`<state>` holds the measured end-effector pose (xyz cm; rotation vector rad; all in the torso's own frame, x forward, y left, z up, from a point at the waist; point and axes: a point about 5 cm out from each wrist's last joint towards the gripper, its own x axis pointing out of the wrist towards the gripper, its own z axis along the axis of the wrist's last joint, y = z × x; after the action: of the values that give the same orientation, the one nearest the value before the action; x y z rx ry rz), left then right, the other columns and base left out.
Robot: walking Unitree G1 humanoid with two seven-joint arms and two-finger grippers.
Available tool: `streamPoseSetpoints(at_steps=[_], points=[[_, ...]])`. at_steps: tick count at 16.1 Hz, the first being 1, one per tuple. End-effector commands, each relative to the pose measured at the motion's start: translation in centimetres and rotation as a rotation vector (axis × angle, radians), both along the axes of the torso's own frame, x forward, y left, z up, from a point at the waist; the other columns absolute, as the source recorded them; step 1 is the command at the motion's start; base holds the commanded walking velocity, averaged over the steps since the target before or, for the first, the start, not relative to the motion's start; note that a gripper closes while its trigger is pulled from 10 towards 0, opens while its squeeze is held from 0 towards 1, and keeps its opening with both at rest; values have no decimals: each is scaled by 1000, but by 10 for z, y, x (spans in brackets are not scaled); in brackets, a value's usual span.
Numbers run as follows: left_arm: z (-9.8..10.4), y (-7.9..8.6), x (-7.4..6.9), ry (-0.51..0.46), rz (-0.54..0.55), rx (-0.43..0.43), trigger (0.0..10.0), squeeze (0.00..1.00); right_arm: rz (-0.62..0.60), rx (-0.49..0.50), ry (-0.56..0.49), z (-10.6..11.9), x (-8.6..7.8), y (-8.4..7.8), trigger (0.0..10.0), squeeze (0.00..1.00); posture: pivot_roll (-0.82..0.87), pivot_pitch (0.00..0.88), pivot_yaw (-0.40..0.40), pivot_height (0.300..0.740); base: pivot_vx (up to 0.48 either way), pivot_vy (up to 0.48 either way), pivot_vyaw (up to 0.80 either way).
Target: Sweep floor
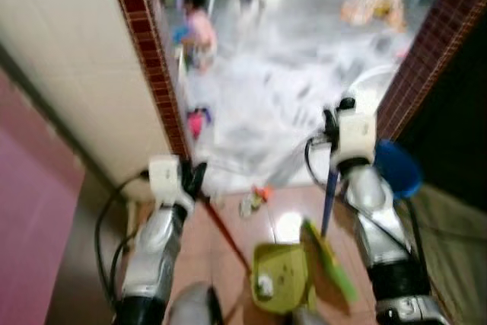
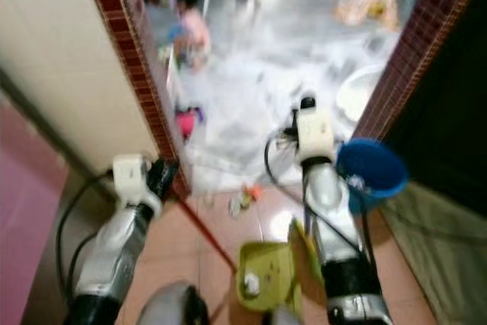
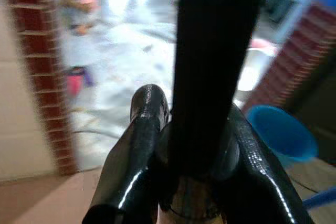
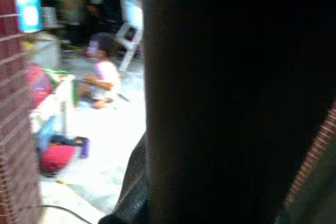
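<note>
Item: left hand [image 1: 194, 176], black fingers pressed around the thin red dustpan handle [image 1: 226, 234], which slants down across the orange-brown floor tiles [image 1: 278, 207] toward the robot's feet; the left wrist view shows the two glossy fingers [image 3: 142, 145] closed on a dark shaft. Item: right hand [image 1: 332, 123], raised near the right door jamb, above a blue-purple rod [image 1: 329, 202] that runs down to the green broom head beside the lime-green plastic dustpan [image 1: 283, 275], which sits low on the tiles and carries a small pale scrap; whether its fingers are clamped on the rod cannot be told, the right wrist view being blocked by a dark blur. Item: small litter of mixed colour [image 1: 255, 199], lying on the tiles just inside the doorway, ahead of the dustpan. Judgement on the step: the litter is best drawn back toward the pan with short strokes, the pan lip flat to the tiles. Edges: dark red brick-tiled door posts [image 1: 156, 74] on both sides, the left post close to the left hand; a round blue plastic bucket [image 2: 373, 171] just beside the right arm. Open room: the grey floor [image 1: 266, 89] beyond the doorway, with scattered toys and a seated person in pink [image 1: 199, 28] well ahead; swings should stay narrow.
</note>
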<state>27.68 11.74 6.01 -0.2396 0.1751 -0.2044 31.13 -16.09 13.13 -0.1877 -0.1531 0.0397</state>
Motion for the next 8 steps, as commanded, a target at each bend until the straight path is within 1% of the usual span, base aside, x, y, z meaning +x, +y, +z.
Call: streamPoseSetpoints(at_steps=[1, 3, 6, 8], points=[[3, -10, 0, -9, -14, -31, 10000, 0, 3, -15, -21, 5, 1, 1, 10000, 0, -62, 0, 53, 740, -262, 0, -575], [4, -10, 0, -10, -12, -30, 10000, 0, 2, -15, -22, 5, 1, 1, 10000, 0, -62, 0, 53, 740, 0, 0, -444], [6, -9, 2, -25, 0, -37, 10000, 0, -5, -28, -25, 5, 1, 0, 10000, 0, -65, 0, 56, 740, 0, 0, 0], [12, -5, 5, -45, 27, -33, 10000, 0, -30, -52, -25, 5, 0, -4, 10000, 0, -65, 0, 56, 740, 0, 0, 0]])
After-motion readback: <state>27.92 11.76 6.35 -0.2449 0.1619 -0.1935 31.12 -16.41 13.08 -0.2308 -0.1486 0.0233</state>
